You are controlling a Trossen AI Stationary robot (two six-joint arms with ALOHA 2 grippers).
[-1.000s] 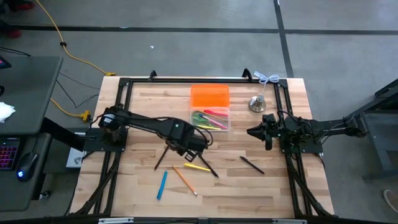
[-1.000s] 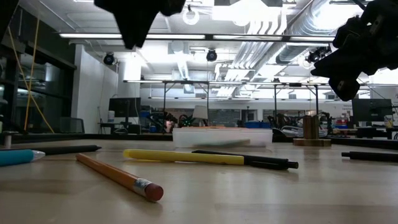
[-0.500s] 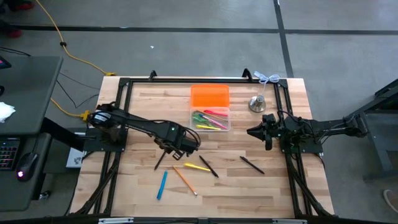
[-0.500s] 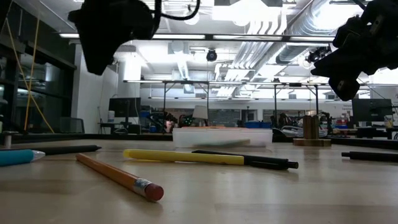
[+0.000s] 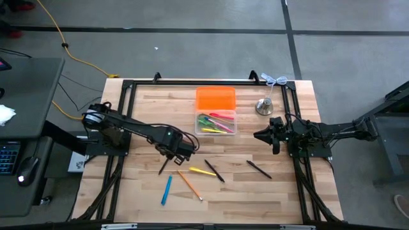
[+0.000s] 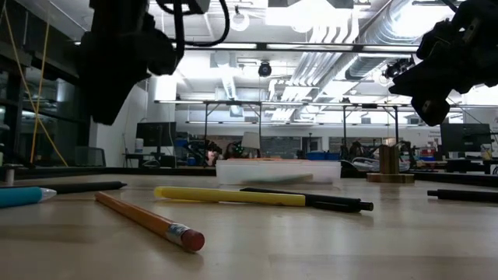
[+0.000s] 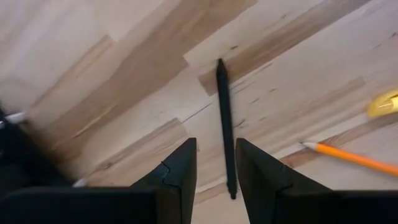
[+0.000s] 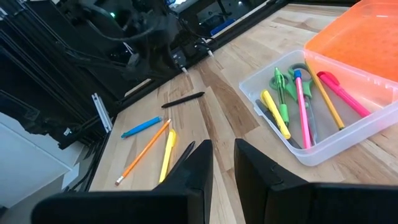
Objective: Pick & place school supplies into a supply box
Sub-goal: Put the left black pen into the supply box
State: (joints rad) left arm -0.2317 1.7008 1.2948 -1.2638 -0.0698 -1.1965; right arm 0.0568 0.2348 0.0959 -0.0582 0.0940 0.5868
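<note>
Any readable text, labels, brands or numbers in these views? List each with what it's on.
None can be read.
Pens and pencils on the table, such as the yellow pen and the orange pencil: no print visible.
Clear supply box and orange lid: no label visible.
Room behind the table in the low view: any signs are too small to read.

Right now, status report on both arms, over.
Left gripper jaws open, empty, above thin black pen. Right gripper parked, empty. Clear plastic supply box part-filled. Nothing blocking.
</note>
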